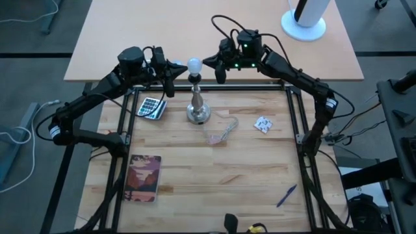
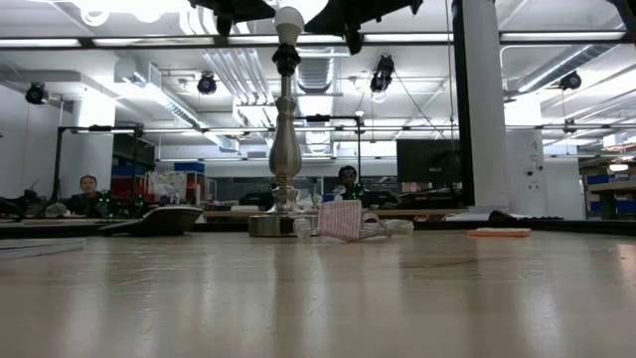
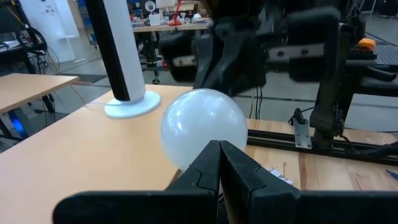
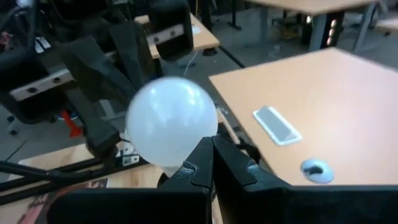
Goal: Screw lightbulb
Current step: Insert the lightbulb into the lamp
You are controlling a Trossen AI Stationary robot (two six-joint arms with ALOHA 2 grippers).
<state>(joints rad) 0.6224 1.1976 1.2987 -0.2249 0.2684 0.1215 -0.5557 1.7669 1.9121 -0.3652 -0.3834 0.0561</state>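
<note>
Two grippers at the far table edge. Nearest in the high view: pen [image 1: 286, 195], book [image 1: 144, 177], then packet [image 1: 262, 124], clear bag [image 1: 220, 130], calculator [image 1: 151, 107]. Behind these, lamp [image 1: 197, 107], upright, with bulb [image 1: 194, 65] seated on top in its socket. Left gripper [image 1: 170, 82] just beside bulb, fingers pressed shut, holding nothing. Right gripper [image 1: 220, 70] on bulb's other side, likewise closed and empty. Beyond, white pedestal [image 1: 303, 25].
</note>
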